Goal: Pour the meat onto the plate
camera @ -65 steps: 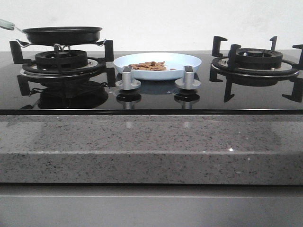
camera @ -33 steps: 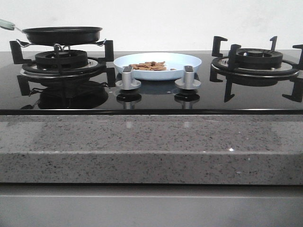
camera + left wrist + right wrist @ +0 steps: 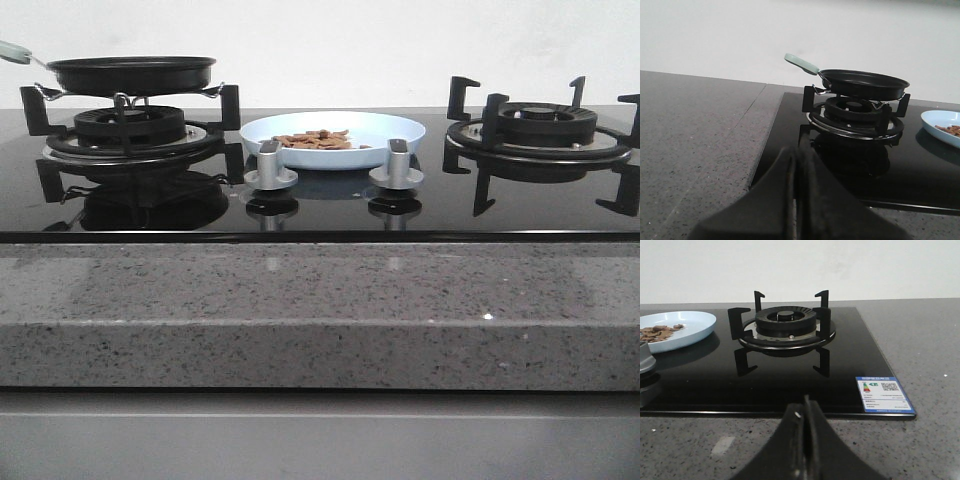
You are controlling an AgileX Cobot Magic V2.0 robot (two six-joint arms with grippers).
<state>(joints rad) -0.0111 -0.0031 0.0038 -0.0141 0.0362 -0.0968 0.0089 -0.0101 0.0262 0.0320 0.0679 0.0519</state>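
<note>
The pale blue plate sits on the black glass hob between the two burners, and a heap of tan meat chunks lies in it. The plate's edge and some meat show in the left wrist view; the plate and meat show in the right wrist view too. My left gripper is shut with nothing in it, low over the grey counter in front of the left burner. My right gripper is shut and empty, over the counter before the right burner. Neither arm appears in the front view.
A black frying pan with a pale green handle rests on the left burner's grate. The right burner carries nothing. Two silver knobs stand in front of the plate. A speckled grey counter edges the hob.
</note>
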